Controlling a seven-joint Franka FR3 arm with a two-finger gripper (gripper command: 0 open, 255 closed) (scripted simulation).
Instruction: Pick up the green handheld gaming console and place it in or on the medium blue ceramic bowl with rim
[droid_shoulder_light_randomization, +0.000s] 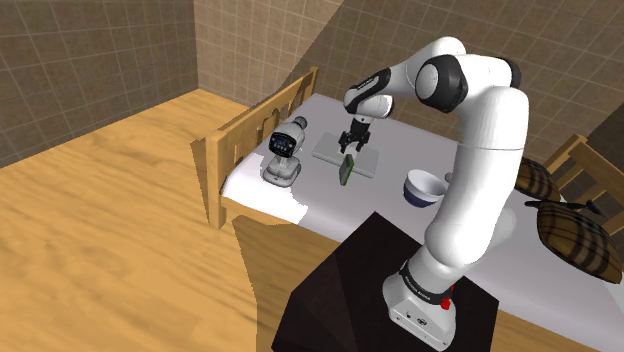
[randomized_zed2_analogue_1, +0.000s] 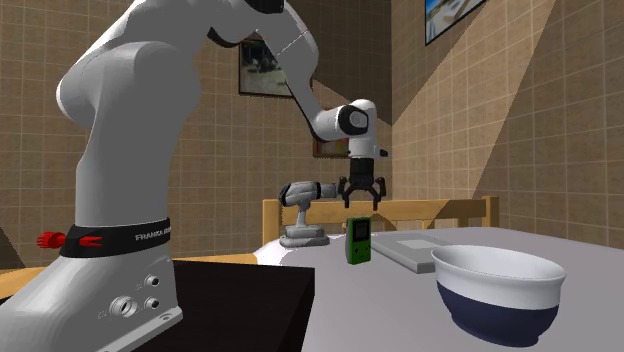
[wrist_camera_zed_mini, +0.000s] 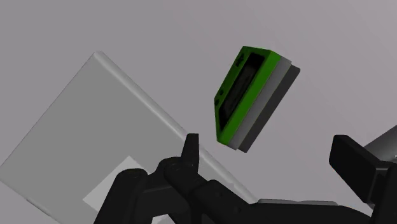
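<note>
Shoulder view: My gripper (droid_shoulder_light_randomization: 356, 146) hangs directly over the green console (droid_shoulder_light_randomization: 346, 170). The console stands on end on the white surface (droid_shoulder_light_randomization: 300, 205), just beside a flat grey slab (droid_shoulder_light_randomization: 330, 150). The bowl (droid_shoulder_light_randomization: 427, 187) sits well apart toward this view's right, and a cordless drill (droid_shoulder_light_randomization: 285, 150) stands toward its left. I judge the overhead position to be a set-up for a top-down pinch.

Second exterior view: The gripper (randomized_zed2_analogue_1: 362, 203) has its fingers spread, with a clear gap above the console (randomized_zed2_analogue_1: 359, 240), so nothing is held. The console's long axis is vertical, with the screen end uppermost and the face turned toward this camera. The bowl (randomized_zed2_analogue_1: 497, 290), white over dark blue, sits mouth up and nearer the camera.

Wrist view: One fingertip (wrist_camera_zed_mini: 189, 147) and its partner stand apart, and neither touches the console (wrist_camera_zed_mini: 248, 95). The console is seen from its top end, green face and grey back. It sits skewed to the line between my fingers, so I judge a wrist turn is needed before closing.
</note>
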